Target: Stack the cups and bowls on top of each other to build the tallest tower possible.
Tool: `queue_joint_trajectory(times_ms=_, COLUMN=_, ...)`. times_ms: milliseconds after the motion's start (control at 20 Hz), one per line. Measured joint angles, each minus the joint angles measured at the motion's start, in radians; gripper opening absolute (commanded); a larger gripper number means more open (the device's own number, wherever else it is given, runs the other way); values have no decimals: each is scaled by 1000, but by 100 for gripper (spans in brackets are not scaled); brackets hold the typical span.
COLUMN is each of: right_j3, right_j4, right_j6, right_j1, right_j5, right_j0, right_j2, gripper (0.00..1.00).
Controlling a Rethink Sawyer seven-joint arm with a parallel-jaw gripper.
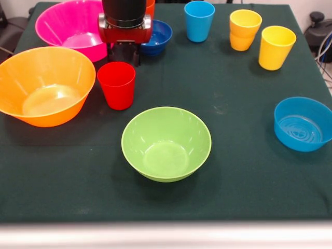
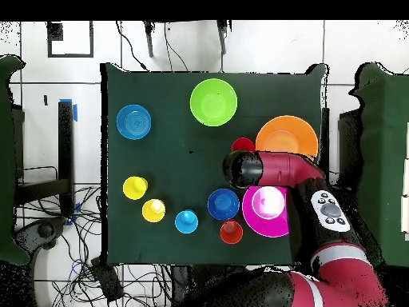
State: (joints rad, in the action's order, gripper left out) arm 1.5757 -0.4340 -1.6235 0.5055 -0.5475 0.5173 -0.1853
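My gripper (image 1: 124,56) hangs low just behind the red cup (image 1: 116,84), between the pink bowl (image 1: 72,26) and the dark blue bowl (image 1: 158,35). In the overhead view the arm's end (image 2: 240,168) covers part of the red cup (image 2: 243,145). The orange bowl (image 1: 44,85) sits beside the red cup and the green bowl (image 1: 166,142) stands in front. A light blue cup (image 1: 199,21), two yellow cups (image 1: 244,29) (image 1: 276,46) and a light blue bowl (image 1: 303,123) stand apart. An orange cup (image 2: 231,232) is mostly hidden behind the arm. No tower is in view.
Everything rests on a dark green cloth (image 1: 233,181) over the table. Cables and chair parts lie beyond the table's edges (image 2: 48,232). The red arm (image 2: 311,200) passes over the pink bowl (image 2: 266,210).
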Motion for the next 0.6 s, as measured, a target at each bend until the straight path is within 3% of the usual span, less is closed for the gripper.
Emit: queue_joint_trajectory(times_ms=600, right_j3=0, right_j4=0, right_j6=0, right_j1=40, right_j5=0, right_j0=-1, right_j2=0, gripper=100)
